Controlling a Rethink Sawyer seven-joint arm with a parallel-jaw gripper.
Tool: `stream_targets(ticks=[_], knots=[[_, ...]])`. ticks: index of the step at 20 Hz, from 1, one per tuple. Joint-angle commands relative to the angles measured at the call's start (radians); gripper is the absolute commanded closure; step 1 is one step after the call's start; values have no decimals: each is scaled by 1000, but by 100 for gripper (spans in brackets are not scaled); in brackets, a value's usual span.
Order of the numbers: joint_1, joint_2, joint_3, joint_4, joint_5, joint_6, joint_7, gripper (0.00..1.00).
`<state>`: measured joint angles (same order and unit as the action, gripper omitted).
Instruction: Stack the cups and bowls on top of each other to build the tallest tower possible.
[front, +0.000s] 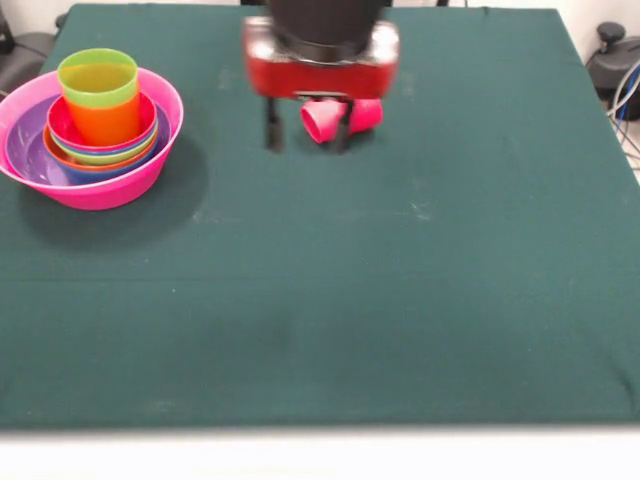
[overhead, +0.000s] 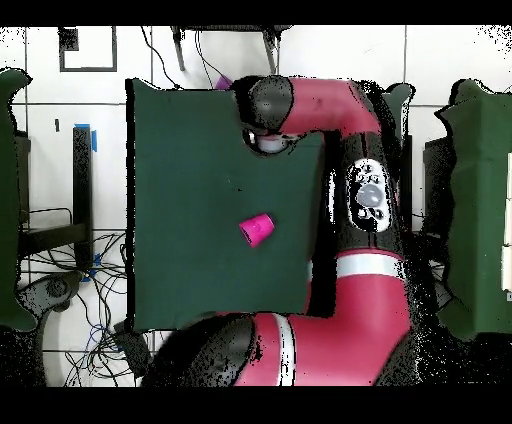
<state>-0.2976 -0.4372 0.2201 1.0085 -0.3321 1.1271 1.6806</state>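
Observation:
The tower (front: 92, 130) stands at the left in the front view: a huge pink bowl (front: 100, 190) holding a purple bowl (front: 25, 145) and smaller nested bowls, with an orange cup (front: 105, 122) and a lime green cup (front: 97, 78) nested on top. A red-pink cup (front: 325, 120) lies on its side near the table's far middle; it also shows in the overhead view (overhead: 257, 229). My gripper (front: 307, 135) hangs just in front of it, open and empty, and one finger (front: 343, 130) crosses the cup. The tower is hidden under the arm in the overhead view.
The green cloth table (front: 380, 300) ends in a pale front edge. The red arm (overhead: 350, 200) covers the table's right side in the overhead view. Cables and dark gear lie off the table's sides.

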Motion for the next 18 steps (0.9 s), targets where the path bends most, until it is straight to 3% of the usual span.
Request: stream_targets(ticks=[1,6,10,14,18], knots=[[144,46,-118,-52,-52,130,325,0],[187,87,-158,-24,-52,45,396,0],[177,64,-155,84,-26,-88,417,0],[181,34,-170,176,-17,-141,445,0],[184,27,-199,269,-27,-262,471,0]])
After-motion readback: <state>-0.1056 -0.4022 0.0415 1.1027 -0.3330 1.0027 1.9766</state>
